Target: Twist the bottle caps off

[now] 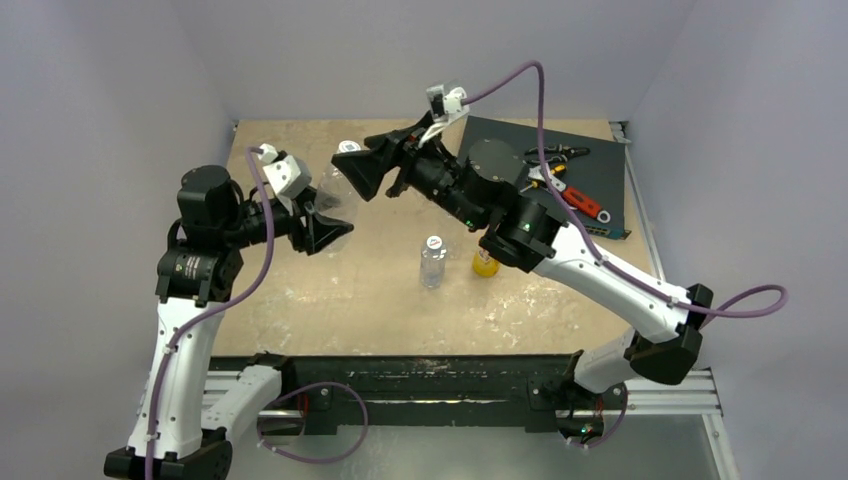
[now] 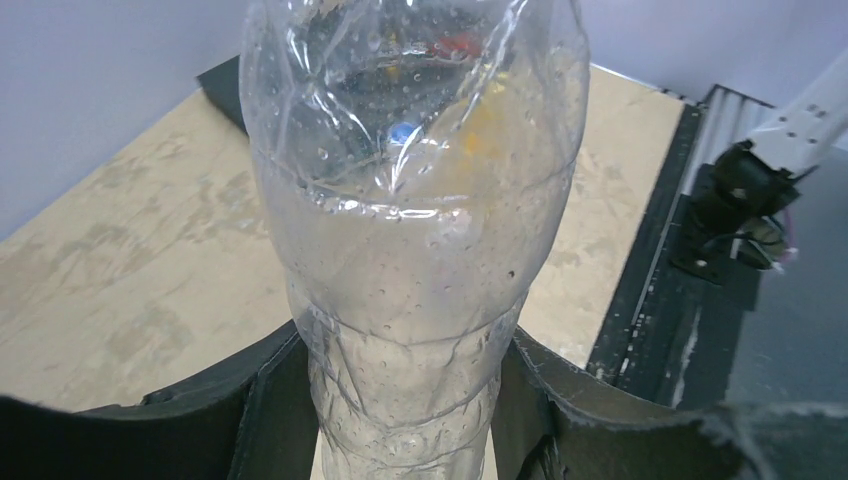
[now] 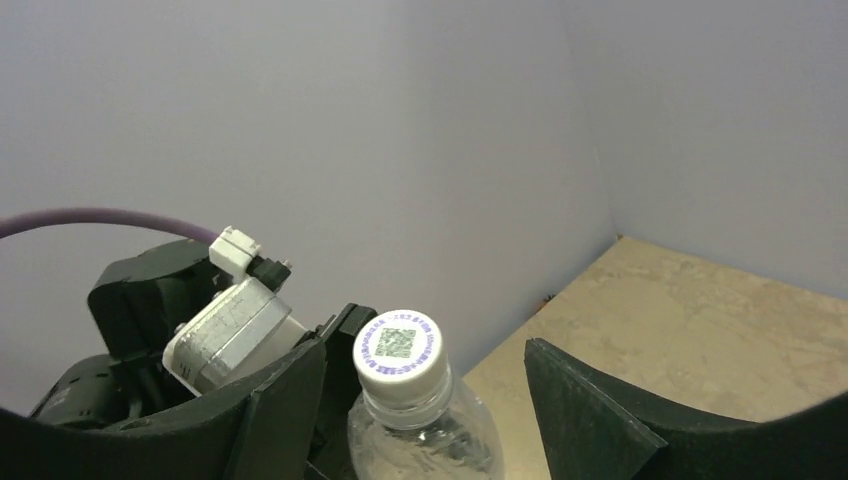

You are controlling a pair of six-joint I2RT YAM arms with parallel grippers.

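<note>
My left gripper is shut on the lower body of a clear plastic bottle and holds it tilted above the table; the left wrist view shows its fingers pressed on both sides of the bottle. Its white cap, with a printed code on top, sits between the spread jaws of my right gripper, which is open and not touching it. A second clear bottle with a white cap stands mid-table. The orange-yellow bottle stands beside it, half hidden under my right arm.
A dark mat at the back right holds pliers and red-handled tools. A black rail runs along the table's near edge. Pale walls close in the back and both sides.
</note>
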